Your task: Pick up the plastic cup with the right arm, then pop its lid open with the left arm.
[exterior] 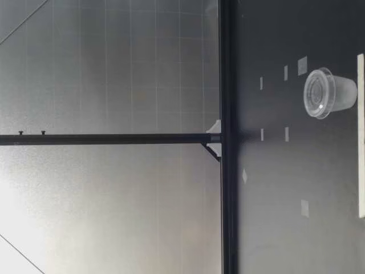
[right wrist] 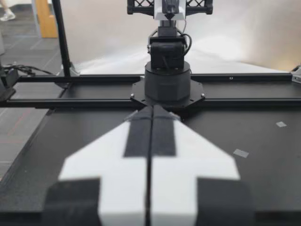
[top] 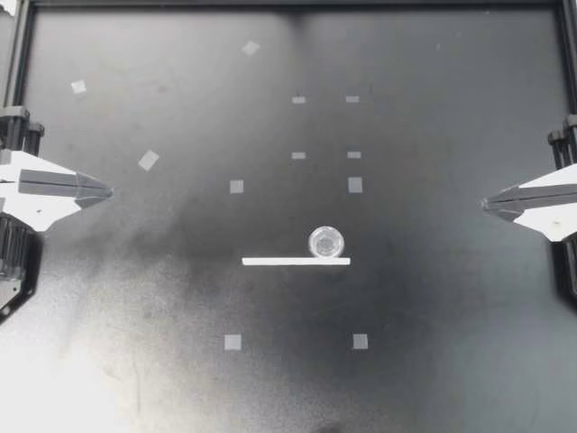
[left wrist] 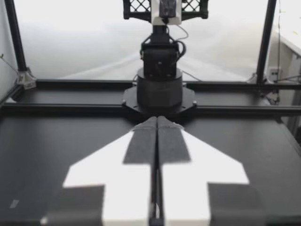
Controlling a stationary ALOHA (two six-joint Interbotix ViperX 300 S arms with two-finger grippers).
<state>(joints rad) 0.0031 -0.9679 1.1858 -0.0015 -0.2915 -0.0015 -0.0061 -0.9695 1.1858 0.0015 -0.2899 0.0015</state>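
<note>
When we look down from the top, we see our left gripper [top: 106, 191] at one side of the table [top: 135, 361] and our right gripper [top: 487, 204] at the other side, both pointing in toward the middle. The cup [top: 325, 242] stands between them, well apart from both and just beside a white strip [top: 296, 262]. From the top we see only the cup's round lid. The low view shows it from the side: it stands upright with its lidded end up, and the strip lies nearer to that camera. The wrist views do not show the cup, but they show up close that each gripper's fingers [left wrist: 141, 141] are pressed flat together. Both grippers are clenched tight and hold nothing. Each wrist view looks across to the other arm's base [left wrist: 160, 89]. Both arms are tucked back at the table's sides. Wide dark table lies between each gripper and the cup, with small pale marks [top: 236, 187] here and there and a black frame [top: 288, 5] along the far edge.
</note>
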